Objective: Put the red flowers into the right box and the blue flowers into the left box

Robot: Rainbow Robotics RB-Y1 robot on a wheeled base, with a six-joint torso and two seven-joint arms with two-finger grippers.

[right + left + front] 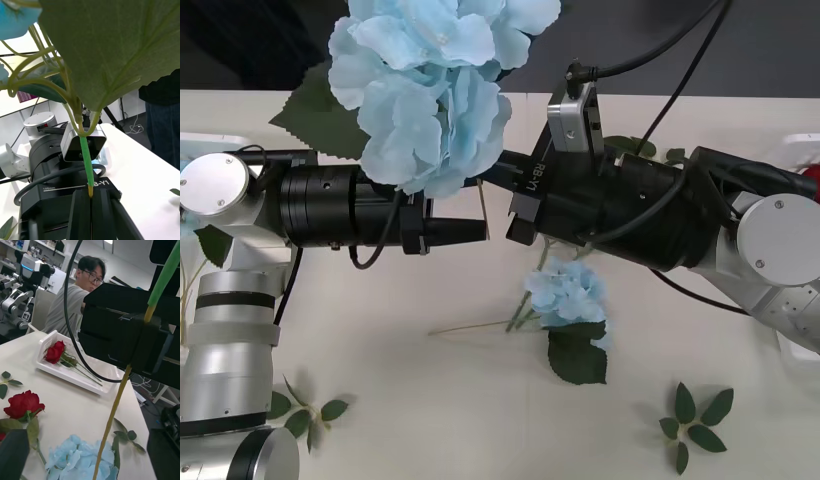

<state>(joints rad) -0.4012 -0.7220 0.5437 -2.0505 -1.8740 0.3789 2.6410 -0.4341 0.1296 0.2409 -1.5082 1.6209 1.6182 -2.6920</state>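
Right gripper (90, 210) has its black fingers pinched on the stem of a blue flower (430, 85), holding the bloom high above the middle of the table (430, 400). Left gripper (475, 232) faces it, fingers spread wide on either side of that stem without touching it. Another blue flower (568, 296) lies on the table just below the right gripper. Across the table, one rose (22, 404) lies loose, and two more lie in the right box (80, 380).

White table (380, 360), pale walls, shelving (15, 255) behind, dark floor.
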